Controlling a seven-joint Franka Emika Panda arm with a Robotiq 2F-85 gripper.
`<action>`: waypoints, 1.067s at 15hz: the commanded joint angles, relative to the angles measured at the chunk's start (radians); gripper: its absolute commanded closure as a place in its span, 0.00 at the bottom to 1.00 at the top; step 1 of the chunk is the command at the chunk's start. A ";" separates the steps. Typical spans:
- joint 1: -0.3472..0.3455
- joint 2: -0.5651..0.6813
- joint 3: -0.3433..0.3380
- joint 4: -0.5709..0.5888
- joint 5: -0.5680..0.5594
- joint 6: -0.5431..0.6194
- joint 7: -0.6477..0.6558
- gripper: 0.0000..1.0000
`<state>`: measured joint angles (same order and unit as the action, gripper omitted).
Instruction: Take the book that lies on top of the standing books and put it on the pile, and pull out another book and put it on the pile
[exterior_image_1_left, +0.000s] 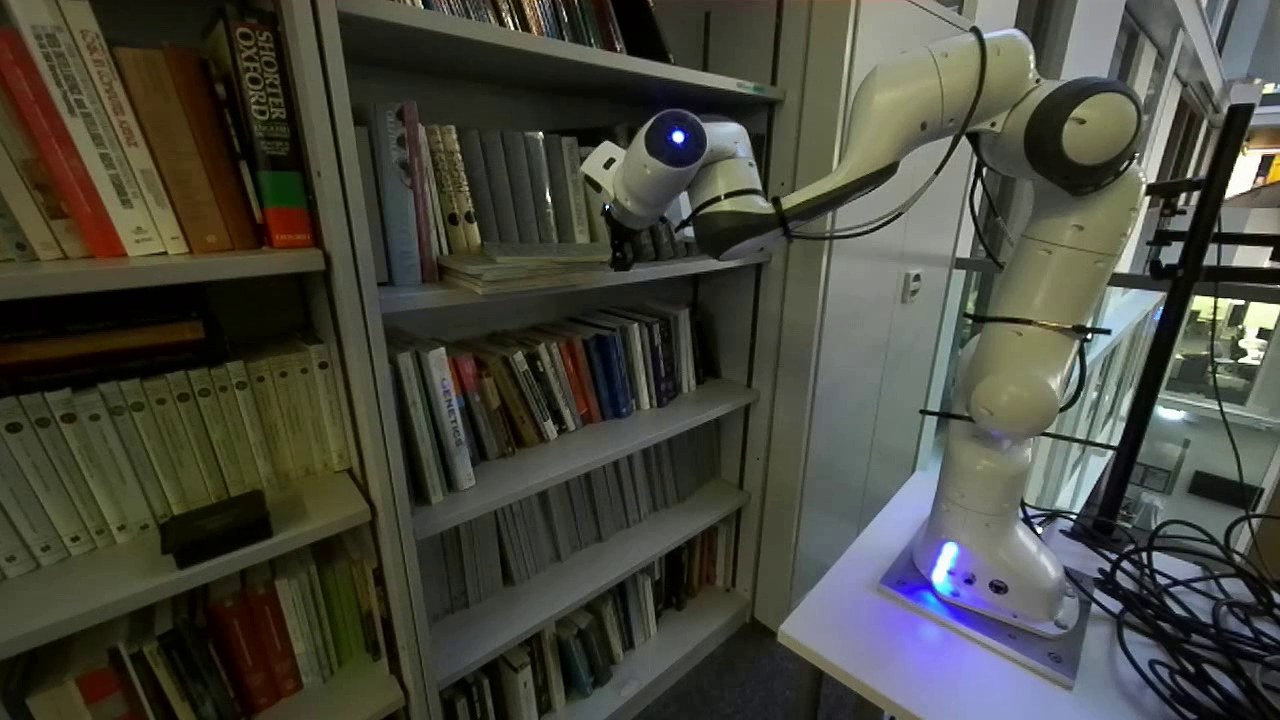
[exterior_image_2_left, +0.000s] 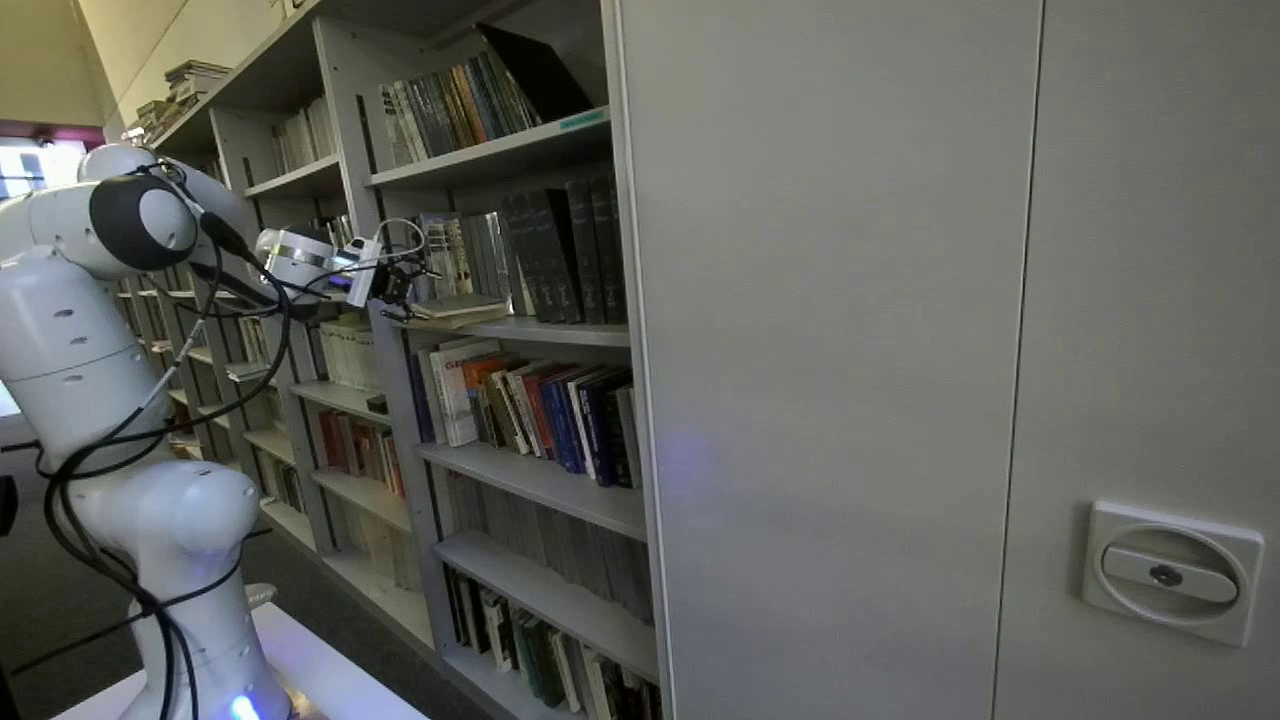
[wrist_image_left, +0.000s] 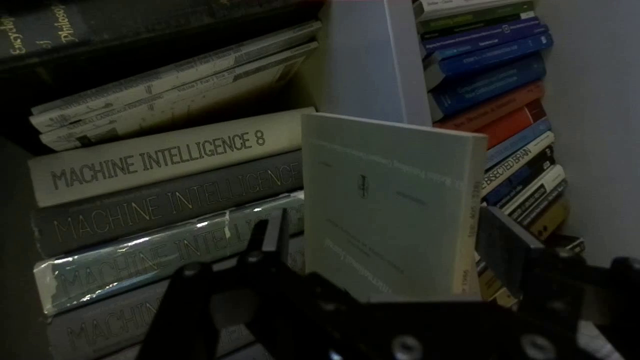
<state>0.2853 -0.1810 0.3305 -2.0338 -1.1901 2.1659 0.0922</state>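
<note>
1. The gripper (wrist_image_left: 379, 215) is released, jaws spread wide, grasping nothing; the pale book (wrist_image_left: 392, 200) shows between them in the wrist view, contact unclear.
2. That book seems to top the pile (exterior_image_1_left: 525, 266); in an exterior view the gripper is at the pile's three o'clock. No book shows lying on the standing books (exterior_image_1_left: 505, 185), so the first transfer is probably done.
3. The pale book looks thin, light and bendy, its corners easily creased. Best hold: its spine, at three o'clock in the wrist view, pinched cover to cover.
4. Of the standing books, the volumes (wrist_image_left: 160, 202) at its nine o'clock look stiff and heavier, one glossy and likely slippery; the journals (wrist_image_left: 150, 102) at ten look light. Squeeze either across the spine.
5. Count: one gripper, one pile of perhaps three, at least four volumes, at least two journals.
</note>
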 joint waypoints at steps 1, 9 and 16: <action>-0.011 0.029 -0.013 0.030 -0.074 0.025 0.048 0.00; -0.013 0.029 -0.033 0.024 -0.076 0.018 0.056 0.00; -0.006 0.034 -0.033 0.024 -0.084 0.027 0.050 0.65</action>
<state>0.2858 -0.1519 0.2975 -2.0210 -1.2287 2.1659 0.1253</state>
